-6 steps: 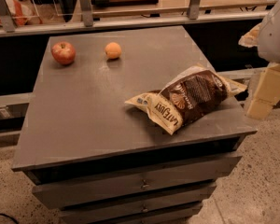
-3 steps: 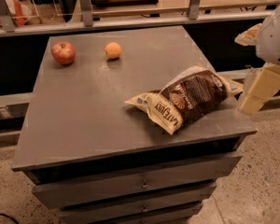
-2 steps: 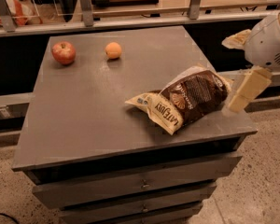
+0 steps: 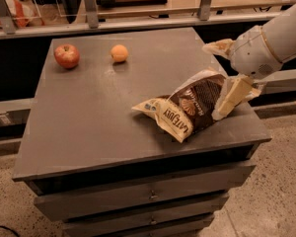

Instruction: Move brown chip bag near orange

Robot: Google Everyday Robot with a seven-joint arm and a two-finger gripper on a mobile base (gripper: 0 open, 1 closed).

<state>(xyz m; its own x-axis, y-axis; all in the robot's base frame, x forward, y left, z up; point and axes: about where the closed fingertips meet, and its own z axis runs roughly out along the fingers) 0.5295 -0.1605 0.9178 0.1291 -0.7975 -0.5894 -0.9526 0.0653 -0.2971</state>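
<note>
Crinkly brown chip bag (image 4: pixel 192 107) lies on the cabinet top (image 4: pixel 89 117), touching the gripper (image 4: pixel 228 103), whose jaws are apart; the orange (image 4: pixel 119 53) sits well beyond; risk: a shallow edge pinch lets the foil slip.

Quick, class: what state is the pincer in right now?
Pincer: open; it is at the right end of the brown chip bag.

Lab-like workspace — grey drawer cabinet (image 4: pixel 138 194), glass partition (image 4: pixel 138 1) behind; end effector (image 4: pixel 213 82) at cabinet's edge.
</note>
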